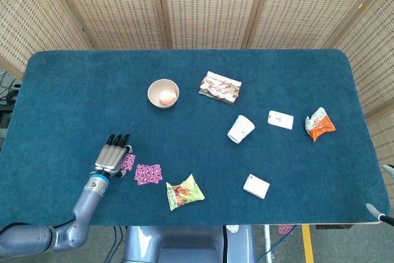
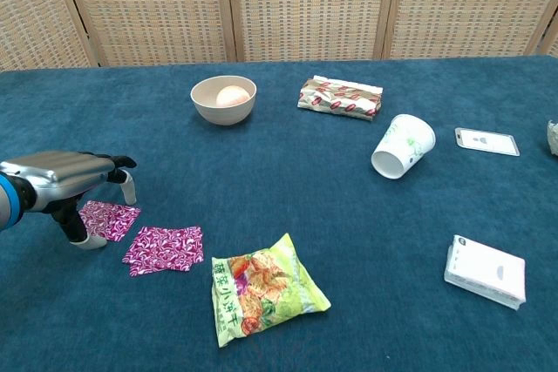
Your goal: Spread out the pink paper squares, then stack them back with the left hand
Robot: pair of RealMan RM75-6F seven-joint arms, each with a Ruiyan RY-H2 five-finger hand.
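Pink, swirl-patterned paper squares lie flat on the blue felt-covered table (image 1: 74, 90) in two spots: one square (image 2: 108, 218) sits directly beneath the silver, black-tipped left hand (image 2: 74, 179), framed between its thumb and its down-curved fingers, and the other square (image 2: 164, 247) lies just beside the hand on its inner side, apart from the first. That separation suggests the spreading step is done and the restack is about to begin. The hand arches over the nearer square with its fingers parted and bent downward; whether any tip actually presses the paper I cannot tell, and it seems to have hold of nothing yet. Hovering palm-down like this makes sense for thin paper, which must be pinned or slid rather than grasped outright. Only the fingertips of the right hand appear, at the right edge of the head view. Further from the hand, toward the robot's right, lies a yellow-green crinkled snack bag (image 2: 264, 295) printed with food pictures; its lettering is too small to read. Well beyond it a white paper cup (image 2: 402, 145) lies on its side, bearing green marks that cannot be read.
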